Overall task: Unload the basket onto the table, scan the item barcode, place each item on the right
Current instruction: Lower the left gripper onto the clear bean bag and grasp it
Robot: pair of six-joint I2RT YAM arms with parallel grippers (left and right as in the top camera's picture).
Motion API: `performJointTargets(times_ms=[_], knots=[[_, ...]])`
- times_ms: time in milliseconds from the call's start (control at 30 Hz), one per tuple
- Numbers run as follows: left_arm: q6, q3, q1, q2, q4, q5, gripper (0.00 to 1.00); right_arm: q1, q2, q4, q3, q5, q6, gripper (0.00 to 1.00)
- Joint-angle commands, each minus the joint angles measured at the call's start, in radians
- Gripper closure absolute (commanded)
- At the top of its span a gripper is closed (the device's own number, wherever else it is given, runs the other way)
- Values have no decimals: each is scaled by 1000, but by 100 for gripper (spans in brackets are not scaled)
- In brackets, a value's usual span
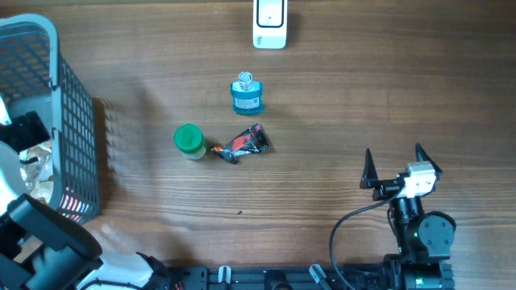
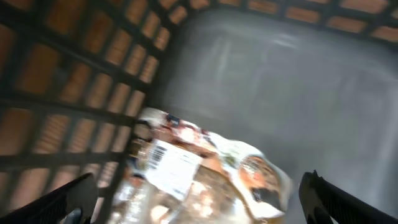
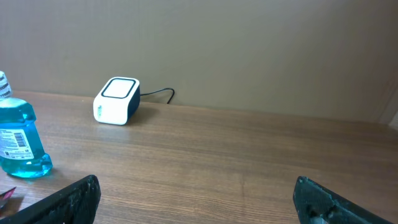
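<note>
My left gripper (image 2: 199, 204) hangs open inside the grey basket (image 1: 76, 121), just above a shiny crinkled packet (image 2: 205, 180) with a white barcode label (image 2: 171, 167). The packet lies between the two fingers, and the blurred view shows no contact. The white barcode scanner (image 1: 270, 24) stands at the table's far edge and also shows as the scanner (image 3: 116, 101) in the right wrist view. My right gripper (image 1: 395, 167) is open and empty over bare wood at the front right.
A blue mouthwash bottle (image 1: 247, 94), a green-lidded jar (image 1: 189, 140) and a small dark snack packet (image 1: 240, 143) sit mid-table. The basket's mesh walls (image 2: 81, 81) close in round the left gripper. The scanner's cable (image 3: 158, 93) trails off to its right.
</note>
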Motion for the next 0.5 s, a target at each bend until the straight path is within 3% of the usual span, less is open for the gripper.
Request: performJointTargets(times_ms=[0, 167, 467], knots=[[5, -3, -24, 18, -16, 86, 0, 2, -5, 3, -1, 9, -8, 0], [49, -3, -66, 78, -31, 61, 0, 1, -5, 3, -1, 9, -8, 0], [104, -3, -79, 178, -65, -205, 0, 1, -5, 3, -1, 9, -8, 0]])
